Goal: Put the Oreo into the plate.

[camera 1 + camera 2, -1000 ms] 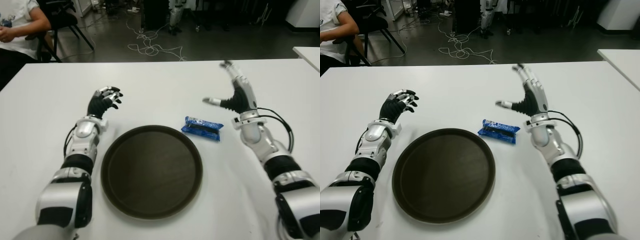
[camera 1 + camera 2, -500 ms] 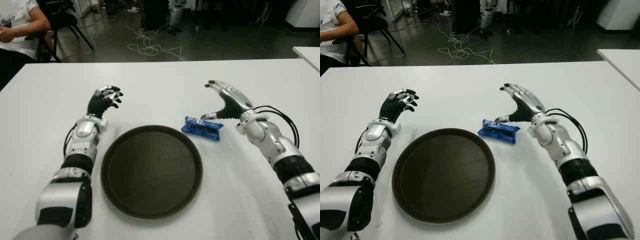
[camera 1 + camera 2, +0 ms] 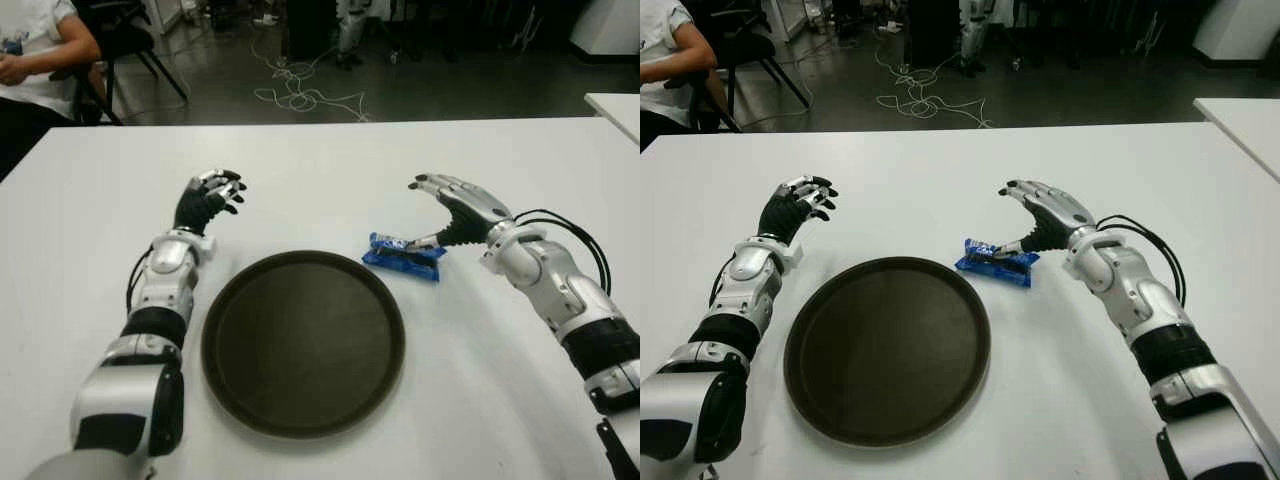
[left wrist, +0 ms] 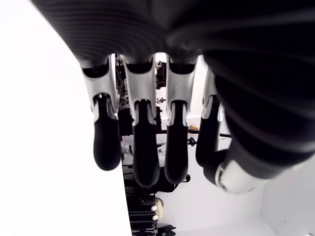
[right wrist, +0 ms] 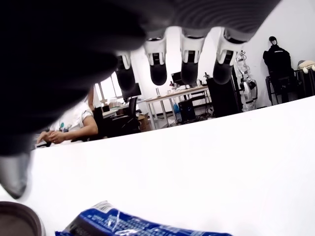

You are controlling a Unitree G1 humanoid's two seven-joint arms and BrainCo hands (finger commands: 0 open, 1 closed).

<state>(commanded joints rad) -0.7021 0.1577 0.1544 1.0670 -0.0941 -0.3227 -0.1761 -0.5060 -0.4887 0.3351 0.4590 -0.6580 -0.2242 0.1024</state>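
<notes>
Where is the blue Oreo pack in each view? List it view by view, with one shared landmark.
Left eye view: Oreo pack on the white table, just off the far right rim of the plate.
Right eye view: same spot, under the right hand.
Left wrist view: not in it.
Right wrist view: along the bottom edge.
Shared landmark: the plate's dark rim.

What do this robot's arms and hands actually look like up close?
Both arms are jointed silver-white shells with black bands between the segments. The left hand and right hand each have a black palm, several slim silver-and-black fingers and dark rounded tips. Black cables loop loosely outside the right forearm; thinner ones run along the left.
</notes>
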